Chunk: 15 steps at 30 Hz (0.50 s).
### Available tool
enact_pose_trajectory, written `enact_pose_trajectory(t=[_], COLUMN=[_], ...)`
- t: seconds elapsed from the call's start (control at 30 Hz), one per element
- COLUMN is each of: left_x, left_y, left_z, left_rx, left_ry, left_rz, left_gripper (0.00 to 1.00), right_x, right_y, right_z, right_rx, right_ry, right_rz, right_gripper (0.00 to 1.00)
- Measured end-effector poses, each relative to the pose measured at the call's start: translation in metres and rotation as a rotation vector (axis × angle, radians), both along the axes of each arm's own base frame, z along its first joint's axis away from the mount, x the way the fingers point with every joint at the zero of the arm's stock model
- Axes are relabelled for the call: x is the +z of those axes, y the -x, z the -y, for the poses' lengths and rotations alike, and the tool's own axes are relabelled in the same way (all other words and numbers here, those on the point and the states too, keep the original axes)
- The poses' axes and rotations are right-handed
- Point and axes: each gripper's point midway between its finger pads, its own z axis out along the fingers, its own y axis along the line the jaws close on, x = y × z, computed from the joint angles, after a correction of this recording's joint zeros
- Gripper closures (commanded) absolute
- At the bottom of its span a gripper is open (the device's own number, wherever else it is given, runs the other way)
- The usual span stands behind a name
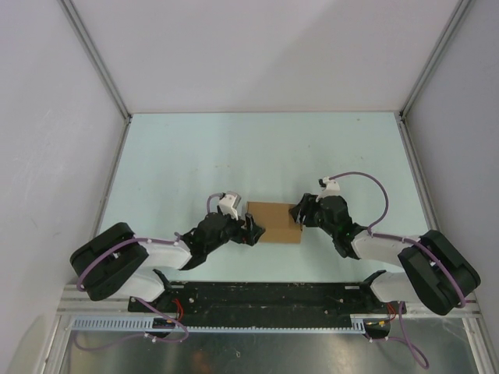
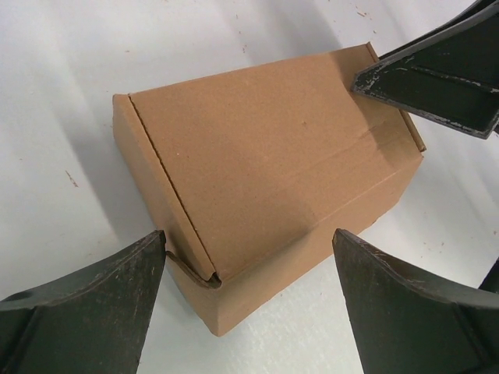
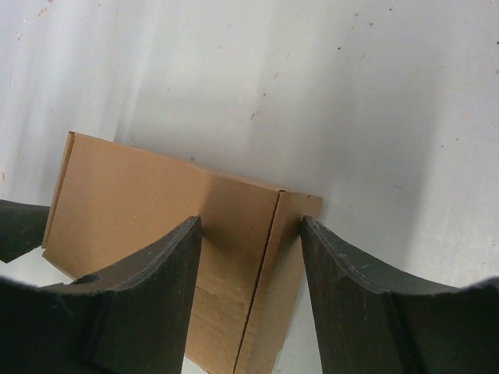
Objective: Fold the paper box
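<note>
We see the box (image 1: pixel 274 222) closed up on the table (image 1: pixel 234 156), near the middle. Left claw (image 1: pixel 253 231) is spread wide at its left end. Right claw (image 1: pixel 299 216) is parted too, straddling the right end

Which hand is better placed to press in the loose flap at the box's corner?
Likely left: the left hand, open, straddles that corner of the paper box, one finger beside the gaping flap; the right hand sits over the opposite end.
</note>
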Motion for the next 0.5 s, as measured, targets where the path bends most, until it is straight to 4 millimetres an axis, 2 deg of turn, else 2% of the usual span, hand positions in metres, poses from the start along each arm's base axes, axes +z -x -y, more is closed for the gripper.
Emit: enact_pose_trajectory(t=[0.33,0.43,0.5], left_x=[0.001,0.0,-0.001], left_y=[0.007,0.009,0.011], left_z=[0.004,0.004,0.005], left_rx=[-0.041,-0.051,-0.057], left_ry=[0.014,0.015,0.014], left_rz=[-0.013,-0.019,-0.026], left_gripper=[0.1,0.13,0.2], right_x=[0.0,0.0,0.0], right_y=[-0.001,-0.001,-0.002], right_z=[0.001,0.001,0.001], right_rx=[-0.004,-0.006,-0.01], right_ry=[0.002,0.004,0.005], right_rz=[0.002,0.003,0.004], right_gripper=[0.47,0.5,0.52])
